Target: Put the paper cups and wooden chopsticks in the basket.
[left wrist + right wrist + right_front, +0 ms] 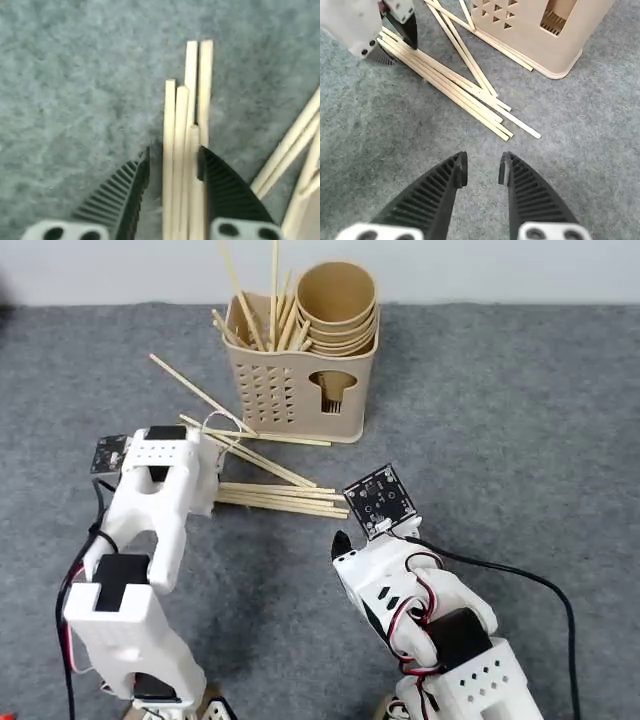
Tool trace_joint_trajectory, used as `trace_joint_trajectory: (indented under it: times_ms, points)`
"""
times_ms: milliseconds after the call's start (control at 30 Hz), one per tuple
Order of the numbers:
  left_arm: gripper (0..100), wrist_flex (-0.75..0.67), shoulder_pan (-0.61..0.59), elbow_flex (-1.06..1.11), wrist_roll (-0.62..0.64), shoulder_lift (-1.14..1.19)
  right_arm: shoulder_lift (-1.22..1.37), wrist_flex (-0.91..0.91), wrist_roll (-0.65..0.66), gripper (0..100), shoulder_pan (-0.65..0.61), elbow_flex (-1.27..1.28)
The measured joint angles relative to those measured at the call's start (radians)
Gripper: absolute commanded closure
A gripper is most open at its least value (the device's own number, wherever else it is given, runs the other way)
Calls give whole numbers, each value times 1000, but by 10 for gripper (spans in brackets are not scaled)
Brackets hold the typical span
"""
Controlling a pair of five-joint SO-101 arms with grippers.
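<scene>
We are on the chopstick step. The paper cups (338, 302) sit stacked in the basket (290, 390), while a bundle of wooden chopsticks (192, 95) lies on the worktop (520, 440) in front of it. Our left hand (173, 156) straddles the bundle, jaws narrowly parted and not clamped. The right hand (482, 165) hovers nearby, parted and empty. Next, we judge, the left hand must close squarely and lift.

Non-task stuff: grey felt-like mat (520, 420) covers the whole work surface, with a fuzzy, mottled texture and no visible seams. It shows the same nap close up in both wrist views. A pale, plain, flat strip (480, 270) runs along the mat's far edge; can't tell if it's wall or bare table.
</scene>
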Motion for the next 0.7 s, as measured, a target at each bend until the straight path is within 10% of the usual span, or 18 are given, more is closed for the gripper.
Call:
trace_joint_trajectory:
  times_ms: [300,700]
  points:
    - [727,-34,18,21,0,0,0,0,0,884,0,0]
    - [944,-40,21,21,0,0,0,0,0,884,0,0]
